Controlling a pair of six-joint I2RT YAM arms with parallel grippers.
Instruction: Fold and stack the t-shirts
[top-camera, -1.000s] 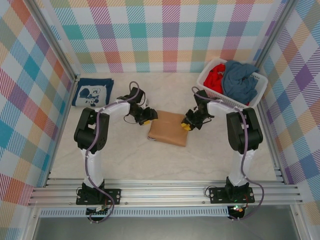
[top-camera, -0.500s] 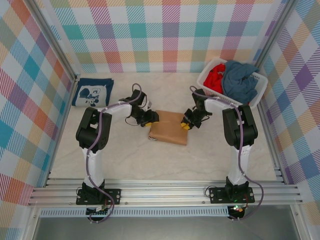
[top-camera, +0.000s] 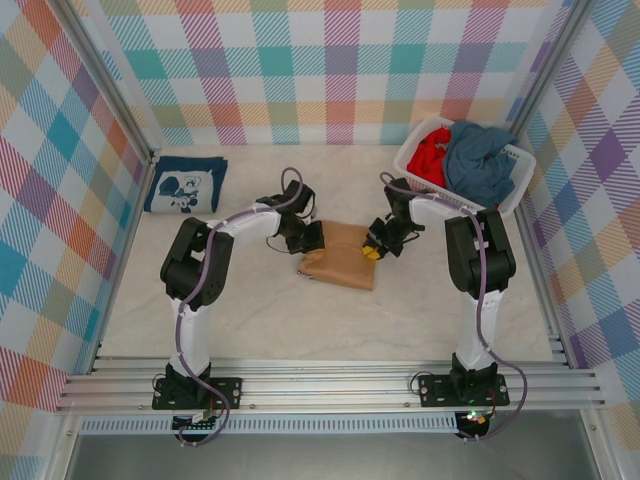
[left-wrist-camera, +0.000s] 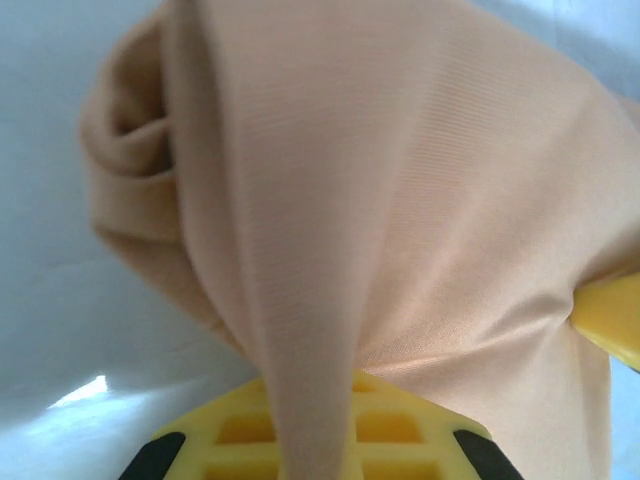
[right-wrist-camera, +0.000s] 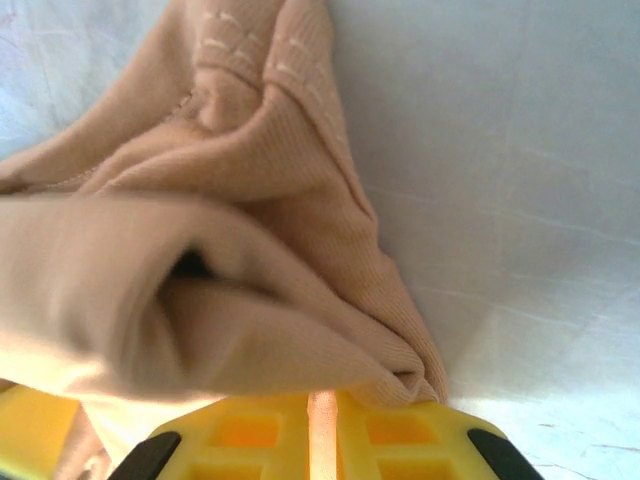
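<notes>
tan fabric t-shirt (top-camera: 340, 260), folded, is pinched at its left edge by the left gripper (top-camera: 312, 240) and at its right edge by the right gripper (top-camera: 374, 249), both clamped on cloth; it lies mid-way on the pale table (top-camera: 250, 310); navy folded t-shirt with white graphic (top-camera: 185, 185) lies back left; red t-shirt (top-camera: 430, 158) and grey-blue t-shirt (top-camera: 482, 165) sit in the white slatted plastic basket (top-camera: 450, 200) back right

The overhead view was bright, evenly lit and sharp, with only faint soft shadows on the pale table (top-camera: 250, 320). Both wrist views were close: the tan t-shirt (left-wrist-camera: 400, 200) was blurred nearest the lens, its weave sharper farther off, and a small glare spot lay on the table
</notes>
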